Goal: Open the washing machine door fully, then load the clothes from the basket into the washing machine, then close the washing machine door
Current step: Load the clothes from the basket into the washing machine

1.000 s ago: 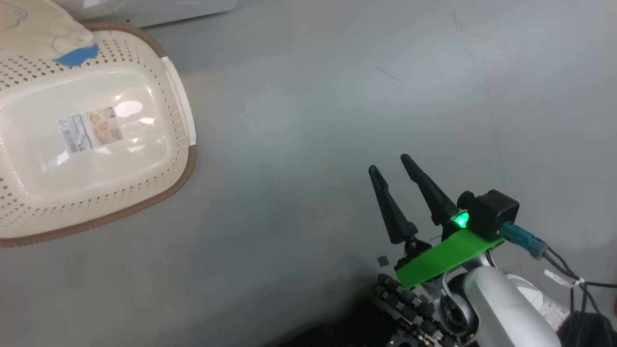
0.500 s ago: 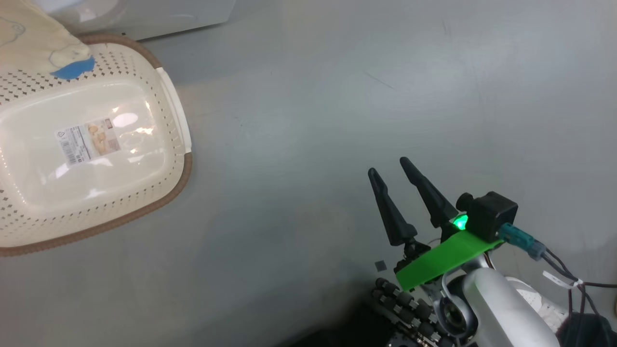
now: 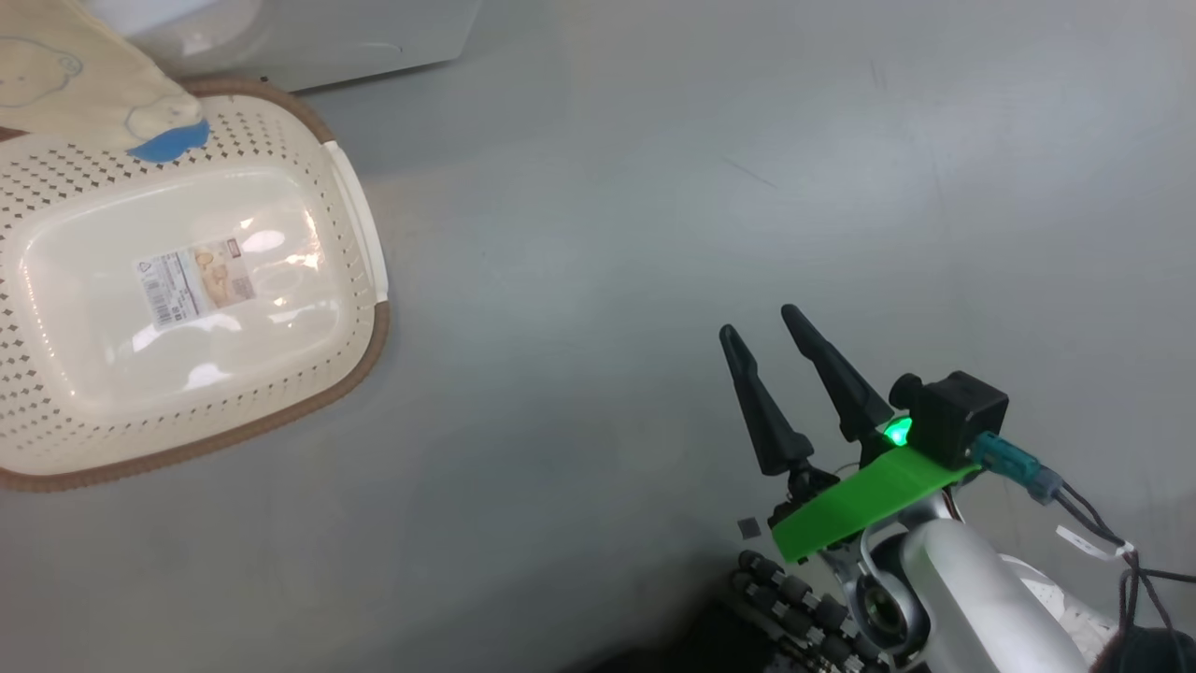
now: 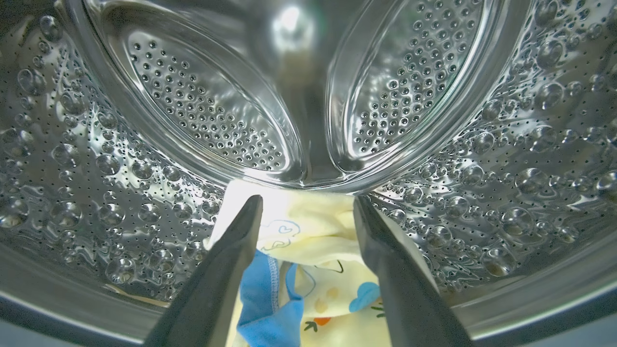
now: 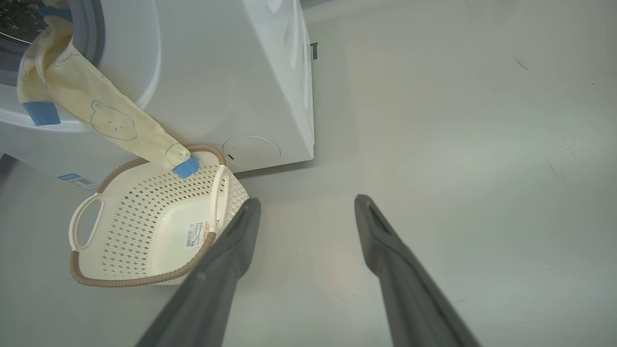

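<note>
Sliding a little between the earlier head pictures and now is the whole picture. So the camera is moving, and the basket [image 3: 369, 327] is not really going anywhere. The right gripper [image 3: 759, 322] is sitting in much the same spot each time.

The left gripper [image 4: 307, 198] is reaching inside the washing machine [image 3: 374, 37], deep in the shiny steel drum [image 4: 193, 96]. Its two fingers are standing wide apart and pinching nothing. The clothes [image 4: 313, 241], yellow with blue bits, are lying low in the drum, just under and between those fingers. So the robot is doing the loading step, and it looks like it is letting go of the heap.

The loading is not finishing yet, though. In the right wrist view one long yellow sleeve [image 5: 111, 120] is hanging out of the machine's mouth, and its blue end is resting at the basket rim. The rest of the basket is looking bare.

The right gripper is hovering over the grey floor [image 3: 654, 187], well apart from the basket. Its fingers are standing wide and holding nothing.

Next, I think the left arm is needing to back out, take hold of that hanging sleeve and push it all the way in. Closing the door first could be trapping the cloth.
</note>
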